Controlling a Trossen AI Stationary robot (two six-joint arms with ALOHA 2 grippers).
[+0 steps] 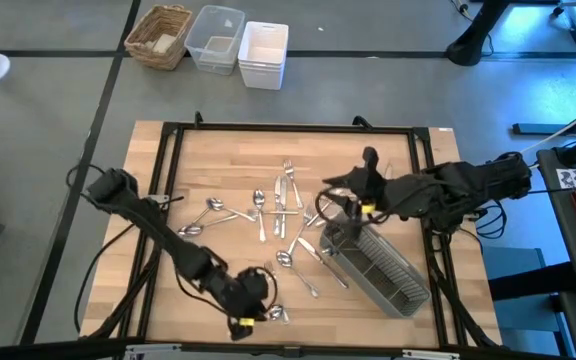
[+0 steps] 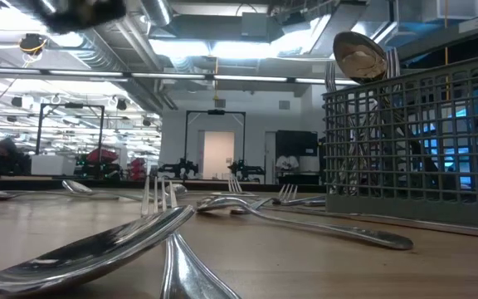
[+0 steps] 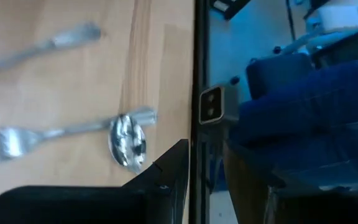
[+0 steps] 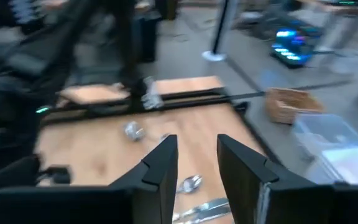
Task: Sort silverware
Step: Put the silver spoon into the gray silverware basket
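Wooden tabletop (image 1: 218, 170) fills the high view, with silverware (image 1: 278, 205) strewn across its middle. The left gripper (image 1: 253, 305) sits at the near edge beside a few pieces; the right gripper (image 1: 340, 195) hovers at the far end of the grey caddy (image 1: 383, 265).

Only the low view shows cutlery standing upright in the caddy, a spoon bowl (image 2: 359, 56) topping it, with shiny forks lying nearer.

Left wrist view: a fork (image 3: 17, 138) and spoon (image 3: 128, 140) lie just beyond the fingers; whether these hold anything I cannot tell.

Right wrist view: the fingers (image 4: 160, 168) stand narrowly apart, empty, above scattered pieces.
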